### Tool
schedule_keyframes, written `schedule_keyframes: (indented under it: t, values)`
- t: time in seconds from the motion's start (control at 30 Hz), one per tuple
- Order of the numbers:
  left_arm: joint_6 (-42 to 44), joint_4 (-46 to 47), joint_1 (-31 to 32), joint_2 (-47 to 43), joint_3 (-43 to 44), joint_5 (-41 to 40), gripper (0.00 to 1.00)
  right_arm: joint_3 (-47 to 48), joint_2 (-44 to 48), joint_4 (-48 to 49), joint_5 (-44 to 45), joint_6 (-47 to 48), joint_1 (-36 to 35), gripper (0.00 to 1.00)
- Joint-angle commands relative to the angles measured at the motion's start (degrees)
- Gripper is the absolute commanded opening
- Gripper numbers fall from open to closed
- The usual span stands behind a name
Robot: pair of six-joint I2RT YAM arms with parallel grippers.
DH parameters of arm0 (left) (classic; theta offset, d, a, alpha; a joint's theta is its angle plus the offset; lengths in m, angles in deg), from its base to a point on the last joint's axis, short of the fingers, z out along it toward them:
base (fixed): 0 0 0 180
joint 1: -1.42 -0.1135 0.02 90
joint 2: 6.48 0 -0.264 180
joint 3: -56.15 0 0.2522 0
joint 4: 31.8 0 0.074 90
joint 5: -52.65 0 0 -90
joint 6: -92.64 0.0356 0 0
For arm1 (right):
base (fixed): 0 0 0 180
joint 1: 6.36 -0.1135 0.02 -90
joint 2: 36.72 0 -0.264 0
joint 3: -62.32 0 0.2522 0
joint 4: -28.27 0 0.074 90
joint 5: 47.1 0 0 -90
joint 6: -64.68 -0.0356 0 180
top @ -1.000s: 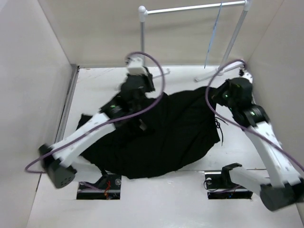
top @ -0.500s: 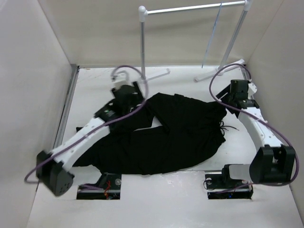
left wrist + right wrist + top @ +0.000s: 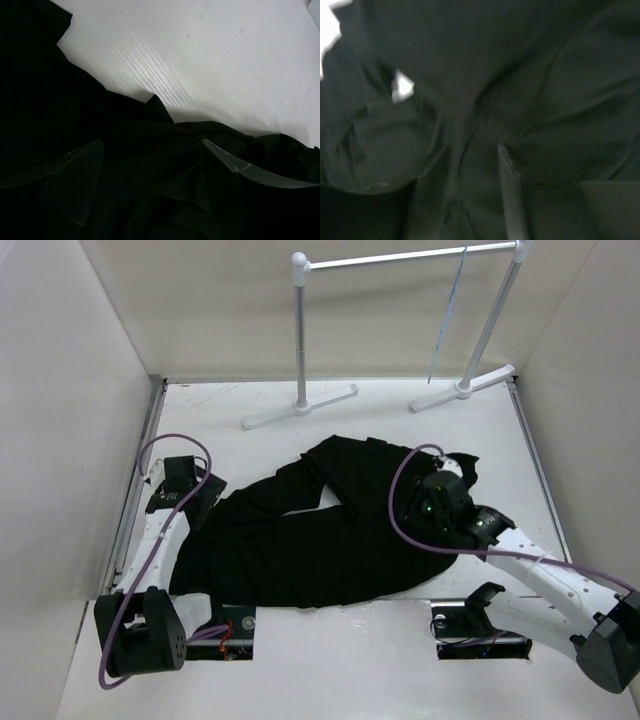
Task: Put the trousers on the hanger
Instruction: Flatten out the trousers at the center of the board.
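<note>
Black trousers (image 3: 330,540), pale-blue hanger (image 3: 447,315), white rack (image 3: 300,330), white table (image 3: 350,640)

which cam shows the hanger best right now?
Top external. The hanger shows there as a thin pale-blue wire hanging from the rack rail at the back. Both wrist views show the trousers up close, no hanger.

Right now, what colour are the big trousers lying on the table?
The trousers are plain black; the top external view shows it best.
</note>
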Motion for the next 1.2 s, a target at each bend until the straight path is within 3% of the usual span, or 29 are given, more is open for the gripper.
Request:
schedule_keyframes:
  t: [0.0, 0.17, 0.3, 0.5, 0.7, 0.93, 1.0, 1.07, 1.17]
  values:
    - [-2.78, 2.11, -1.55, 0.68, -0.22, 5.15, 0.75, -0.91, 1.29, 1.23, -0.93, -0.71, -5.16, 0.55]
    - [-5.23, 2.64, -1.46, 1.05, -1.71, 5.06, 0.68, -0.65, -0.82, 1.32, -1.54, -0.54, -7.72, 0.64]
    - [-6.12, -1.57, -2.25, -4.39, -1.37, 4.54, 0.68, 0.14, -0.04, 0.88, -1.63, 0.34, -7.90, 0.68]
    - [-5.59, -8.69, -4.36, -11.17, 0.74, -0.73, 0.69, 0.06, -0.39, 0.79, -1.80, 1.48, -7.55, 0.69]
    - [-6.29, -9.23, -4.98, -11.26, -4.43, 0.05, 0.64, 0.23, -1.18, 1.32, -2.68, 1.75, -7.55, 0.69]
    - [-6.47, -4.67, -7.61, -7.23, -6.73, 2.68, 0.49, -0.12, -1.18, 1.32, -3.30, 2.01, -7.20, 0.69]
    - [-6.47, -1.95, -7.96, -4.51, -6.99, 2.86, 0.34, -0.56, -0.83, 1.32, -3.13, 2.01, -6.58, 0.68]
    - [-6.56, 0.61, -8.23, -3.09, -5.94, 3.21, 0.21, -1.00, -0.30, 1.49, -3.12, 2.01, -5.62, 0.63]
    - [-7.70, 2.28, -6.05, -2.65, 0.54, 3.31, 0.12, -1.61, 0.31, 1.49, -3.30, 2.01, -4.47, 0.44]
